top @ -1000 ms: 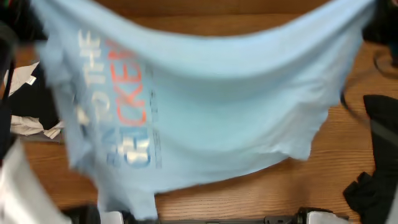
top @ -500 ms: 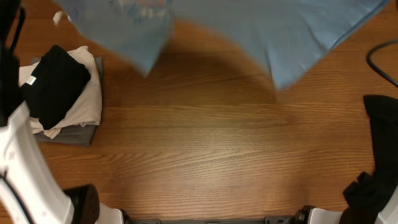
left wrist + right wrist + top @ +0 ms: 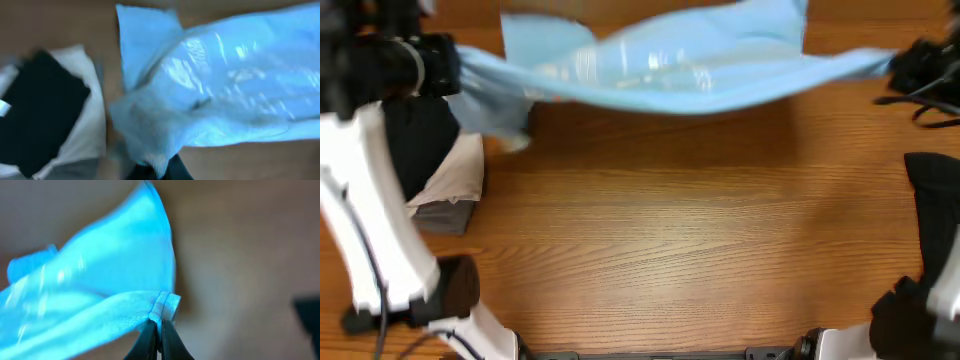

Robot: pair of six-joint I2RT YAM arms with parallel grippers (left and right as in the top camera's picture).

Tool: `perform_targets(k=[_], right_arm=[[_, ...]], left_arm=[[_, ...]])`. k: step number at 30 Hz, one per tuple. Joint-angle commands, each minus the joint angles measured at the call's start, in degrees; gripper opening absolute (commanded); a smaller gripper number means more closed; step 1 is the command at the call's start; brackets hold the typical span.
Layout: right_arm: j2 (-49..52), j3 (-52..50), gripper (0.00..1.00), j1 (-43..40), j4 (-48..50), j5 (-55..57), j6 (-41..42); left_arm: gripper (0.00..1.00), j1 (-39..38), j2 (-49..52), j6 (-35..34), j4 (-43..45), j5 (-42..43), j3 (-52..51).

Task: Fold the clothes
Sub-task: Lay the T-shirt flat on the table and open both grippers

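The sky-blue T-shirt (image 3: 670, 65) is stretched in the air across the far side of the table, blurred, with faint white lettering. My left gripper (image 3: 455, 65) is shut on its left end, and the shirt also shows in the left wrist view (image 3: 210, 95), bunched into the jaws (image 3: 160, 167). My right gripper (image 3: 900, 62) is shut on the right end; in the right wrist view the fingers (image 3: 159, 330) pinch the hem of the shirt (image 3: 105, 275). A stack of black (image 3: 415, 140), white (image 3: 460, 175) and grey (image 3: 445, 215) garments lies at the left.
The stack also shows in the left wrist view (image 3: 45, 110). A dark garment (image 3: 932, 190) lies at the right table edge, with cables (image 3: 925, 100) behind it. The white left arm (image 3: 365, 240) crosses the near left. The wooden table (image 3: 690, 230) fills the middle.
The shirt has swung from spread over the table, up toward the far edge, and now hangs stretched between both grippers high at the back. The left arm has moved in over the stack.
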Motion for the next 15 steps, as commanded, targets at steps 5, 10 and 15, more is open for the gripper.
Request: perform_targets(k=[5, 10, 15], right_arm=[[4.87, -16.55, 0.04, -0.02, -1.16, -0.33, -2.75], [4.85, -22.86, 0.08, -0.07, -4.09, -0.26, -1.07], [4.85, -26.93, 0.4, -0.2, -6.25, 3.23, 1.44]], left_arm=[[0.06, -2.25, 5.97, 5.35, -0.37, 3.45, -13.42], [0.06, -2.67, 4.68, 5.55, -0.39, 2.47, -24.06], [0.22, -3.13, 0.26, 5.07, -0.39, 2.38, -33.94]])
